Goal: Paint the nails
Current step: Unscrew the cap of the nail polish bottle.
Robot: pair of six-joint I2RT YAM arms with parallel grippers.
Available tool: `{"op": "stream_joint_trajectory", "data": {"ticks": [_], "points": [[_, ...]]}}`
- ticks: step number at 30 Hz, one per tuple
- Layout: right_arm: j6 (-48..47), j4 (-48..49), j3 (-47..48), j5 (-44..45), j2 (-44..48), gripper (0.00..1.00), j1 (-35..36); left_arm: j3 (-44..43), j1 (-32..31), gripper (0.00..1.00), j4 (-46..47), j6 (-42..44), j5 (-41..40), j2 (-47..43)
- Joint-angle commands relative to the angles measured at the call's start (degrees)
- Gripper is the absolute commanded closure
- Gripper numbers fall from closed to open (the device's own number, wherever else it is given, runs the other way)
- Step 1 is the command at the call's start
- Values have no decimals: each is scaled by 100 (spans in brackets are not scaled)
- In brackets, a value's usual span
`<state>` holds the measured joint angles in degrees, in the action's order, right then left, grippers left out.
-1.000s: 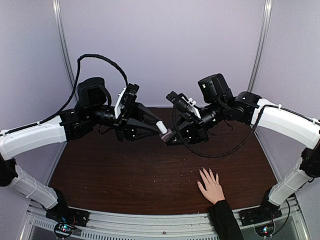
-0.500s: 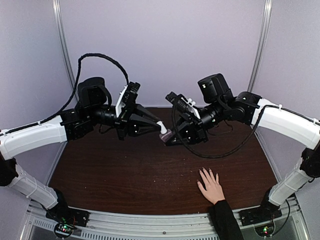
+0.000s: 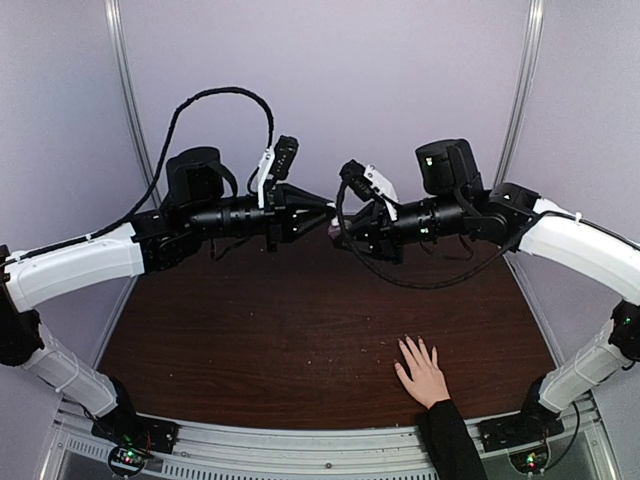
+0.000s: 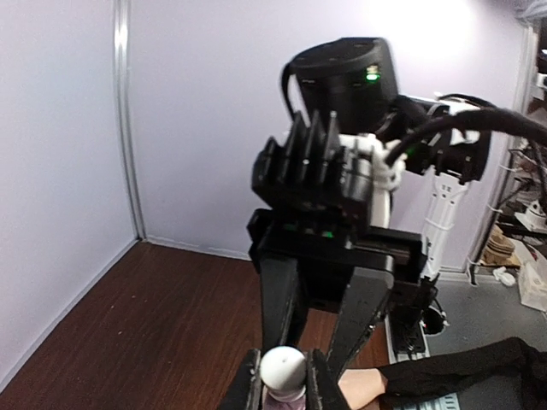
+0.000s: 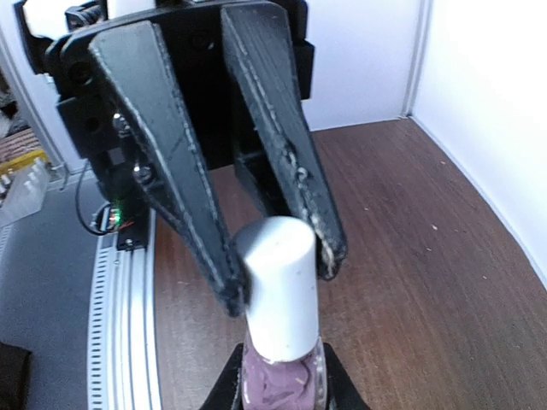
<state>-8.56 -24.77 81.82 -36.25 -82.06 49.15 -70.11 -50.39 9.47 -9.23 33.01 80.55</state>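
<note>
High in the middle of the overhead view the two arms meet tip to tip above the dark wooden surface [image 3: 250, 340]. The right claw [image 5: 279, 389] is clamped on a small clear bottle [image 5: 275, 376] with purple polish inside, one finger on each side of the glass. The bottle's pale cap [image 5: 278, 282] points toward the left arm. The left claw [image 4: 283, 380] is closed on that cap, its two black fingers pinching the rounded white top from both sides. In the right wrist view these fingers reach in from the top of the frame and press against the cap's sides. The cap sits on the bottle's neck, and whether it is loosened cannot be told. The bottle is held in the air, well clear of the surface. A light-skinned hand [image 3: 422, 372] lies flat on the surface toward the lower right of the overhead view, near the front edge. Its fingers are spread and point away from the arm bases, and a black sleeve [image 3: 450, 440] runs off the bottom of the frame. The nails [image 3: 407, 345] at its fingertips are too small to show any colour. The hand is well apart from both claws and lies below them, to the right.
</note>
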Motion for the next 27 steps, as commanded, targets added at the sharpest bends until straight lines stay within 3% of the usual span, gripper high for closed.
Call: {"op": "stream_joint_trajectory", "data": {"ticks": [1, 4, 6, 9, 12, 20, 27], "points": [[240, 708, -68, 1640, -2, 100, 110, -133, -145, 97, 116, -499, -947, 337], [223, 779, -145, 2170, -2, 100, 120, -121, -164, 96, 279, -700, -1183, 430], [212, 777, -166, 2240, -17, 100, 115, -133, -164, 90, 348, -818, -1214, 484], [177, 717, -167, 2105, -42, 100, 121, -154, -164, 56, 356, -761, -1004, 449], [137, 658, -211, 1957, -26, 100, 97, -25, -143, 40, 389, -651, -951, 243], [153, 593, -479, 1243, 206, 100, -67, 140, 205, 36, 141, -516, -375, -186], [-135, 327, -452, -510, 369, 100, -156, 72, 354, 37, -243, -99, 755, -358]]}}
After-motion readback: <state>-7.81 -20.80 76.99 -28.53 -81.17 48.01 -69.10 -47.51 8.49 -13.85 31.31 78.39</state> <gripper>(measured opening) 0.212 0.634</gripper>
